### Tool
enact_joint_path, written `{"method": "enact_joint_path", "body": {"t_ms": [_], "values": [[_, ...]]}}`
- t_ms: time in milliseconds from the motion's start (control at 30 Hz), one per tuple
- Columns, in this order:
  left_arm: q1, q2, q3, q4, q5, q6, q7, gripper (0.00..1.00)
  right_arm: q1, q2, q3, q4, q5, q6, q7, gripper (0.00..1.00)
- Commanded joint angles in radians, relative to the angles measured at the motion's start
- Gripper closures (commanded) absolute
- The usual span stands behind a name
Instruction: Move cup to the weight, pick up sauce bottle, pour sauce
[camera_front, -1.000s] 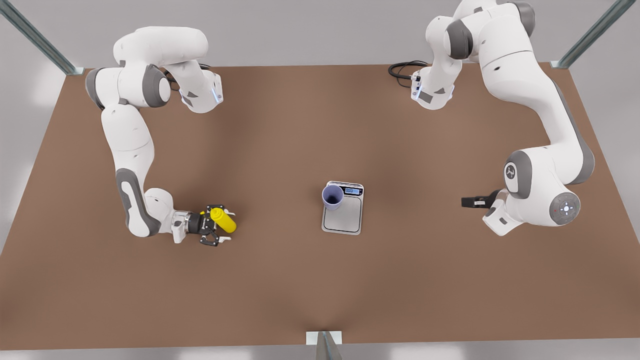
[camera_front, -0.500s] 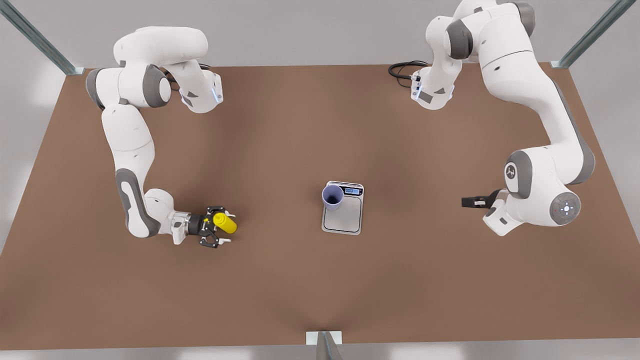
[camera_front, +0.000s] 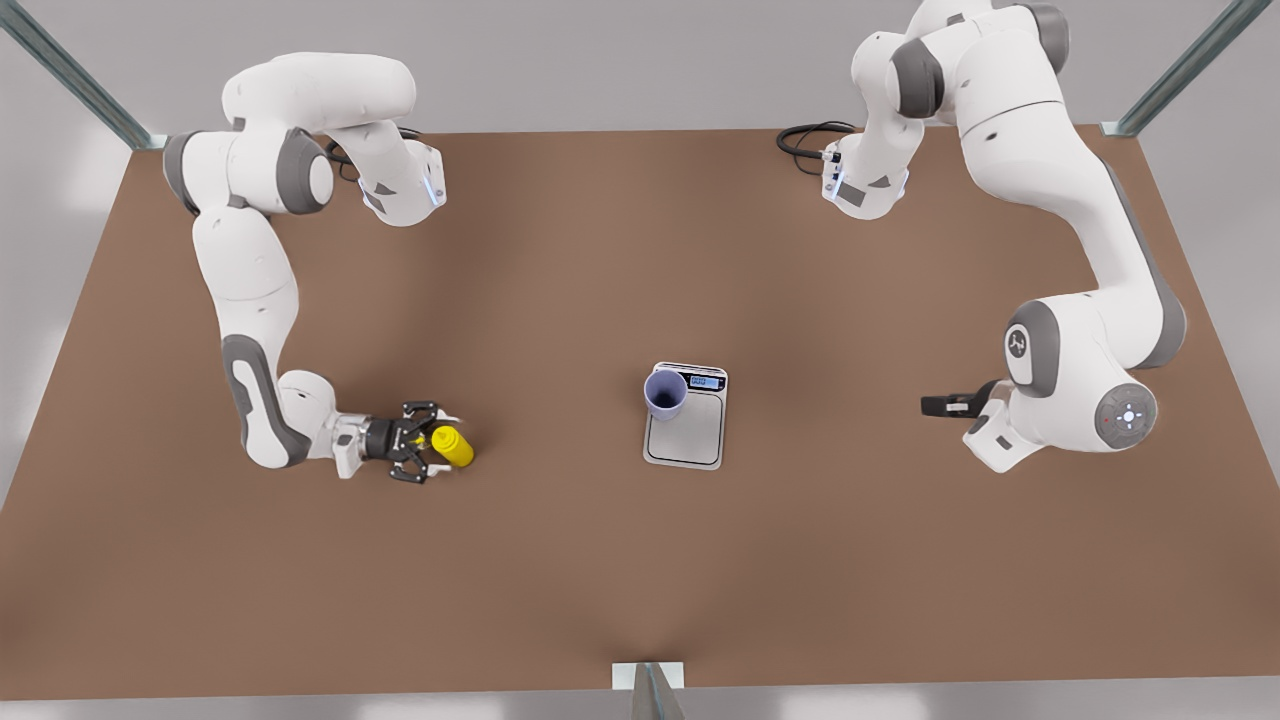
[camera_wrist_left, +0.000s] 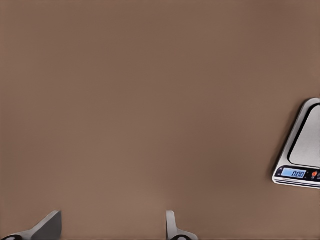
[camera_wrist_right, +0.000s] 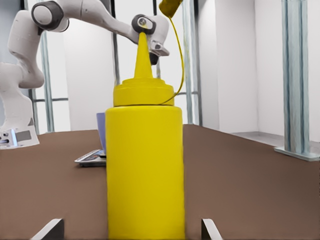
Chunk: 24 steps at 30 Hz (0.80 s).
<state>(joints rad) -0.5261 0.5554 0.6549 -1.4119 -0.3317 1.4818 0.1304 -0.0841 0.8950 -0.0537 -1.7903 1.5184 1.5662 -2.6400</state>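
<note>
Brown table (camera_front: 560, 560) in a grey room: right gripper (camera_front: 428, 455) wide open around upright sauce bottle (camera_front: 452, 446); cup (camera_front: 665, 393) on weight (camera_front: 695, 435); left gripper (camera_wrist_left: 112, 227) open, waiting.

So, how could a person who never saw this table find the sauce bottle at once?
Start at the brown table and go to the front view's left, far from the kitchen scale in the middle. The sauce bottle stands upright there between the open fingers of the right gripper. It is bright yellow with a thin pointed nozzle, unlike the lavender cup on the scale.
</note>
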Motion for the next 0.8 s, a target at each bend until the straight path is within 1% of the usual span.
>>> {"method": "enact_joint_path", "body": {"t_ms": [0,67,233,300,467,533,567,600,667,700,733,767], "values": [[0.000,0.000,0.000,0.001,0.000,0.000,0.000,0.00,-0.003,-0.002,0.000,-0.001,-0.001,0.000,0.002,0.00],[0.000,0.000,-0.001,-0.001,0.000,0.000,0.000,0.00,-0.005,-0.018,-0.002,-0.001,-0.015,0.002,0.005,0.00],[0.000,0.000,-0.001,-0.001,0.000,0.002,-0.003,0.00,-0.006,-0.036,-0.044,-0.001,-0.067,0.000,0.005,0.00],[0.000,0.000,-0.001,-0.001,0.000,0.002,-0.003,0.00,-0.011,-0.037,-0.048,-0.003,-0.075,-0.002,0.005,0.00],[0.000,0.000,0.000,-0.001,0.000,0.002,-0.003,0.00,-0.014,-0.076,-0.101,-0.017,-0.181,-0.002,0.006,0.00],[0.001,-0.005,0.000,0.004,-0.003,0.000,0.002,0.00,-0.037,-0.116,-0.104,-0.012,-0.244,0.006,0.021,0.00],[0.001,-0.006,0.002,0.004,0.000,0.000,0.003,0.00,-0.040,-0.171,-0.129,-0.011,-0.303,0.011,0.103,0.00],[0.001,-0.008,0.002,0.007,0.000,-0.002,0.011,0.00,-0.039,-0.257,-0.158,-0.017,-0.395,0.041,0.224,0.00],[0.001,-0.014,0.002,0.017,0.002,0.002,0.014,0.00,-0.007,-0.482,-0.160,-0.018,-0.691,0.233,0.575,0.00],[0.001,-0.014,0.002,0.027,0.002,0.002,0.014,0.00,0.046,-0.565,-0.158,-0.018,-0.849,0.296,0.797,0.00],[0.001,-0.014,0.003,0.042,0.005,0.002,0.015,0.00,0.112,-0.646,-0.155,-0.023,-1.017,0.348,1.151,0.00],[0.001,-0.014,0.005,0.050,0.007,0.002,0.015,0.00,0.141,-0.705,-0.135,-0.018,-1.175,0.359,1.550,0.00]]}}
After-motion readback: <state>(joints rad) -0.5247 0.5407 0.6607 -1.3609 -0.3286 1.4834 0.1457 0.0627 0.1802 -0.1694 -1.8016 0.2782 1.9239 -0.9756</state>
